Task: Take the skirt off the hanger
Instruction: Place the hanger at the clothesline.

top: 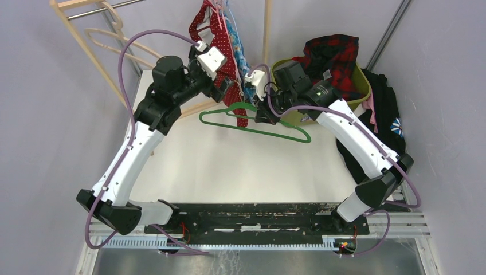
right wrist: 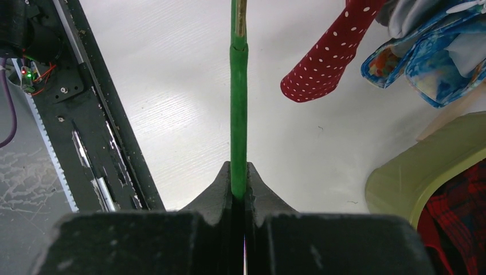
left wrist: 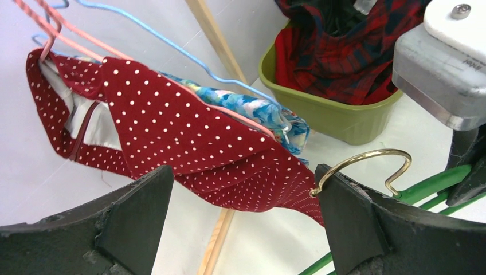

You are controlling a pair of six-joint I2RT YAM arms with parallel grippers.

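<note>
While the right gripper [right wrist: 239,197] was clamped shut on the neck of the green hanger [right wrist: 238,114], holding it above the white table [right wrist: 172,86], the left gripper [left wrist: 243,189] stood fully open and held nothing. From the left wrist, its two black fingers framed the lower part of the red polka-dot skirt [left wrist: 189,137]. The skirt hung from the rack at the back, apparently draped over a pink wire hanger [left wrist: 57,27], beside a blue floral garment [left wrist: 252,109]. Its lowest corner came close to the green hanger's brass hook [left wrist: 367,152]. From the right wrist, that corner hung free, just beside the neck and not touching it. Whether any cloth was caught on the green hanger could not be told.

To do this step well, the left fingers would probably need to close on a thick fold of red cloth, clear of the brass hook and the blue garment. They should then draw the skirt along the wire and off its end rather than straight down, with the right gripper holding its hanger steady. A snag on the hook looked the main risk.

No brand or label could be read. A small printed word on the grey camera housing [left wrist: 430,69] was too small to make out.
</note>
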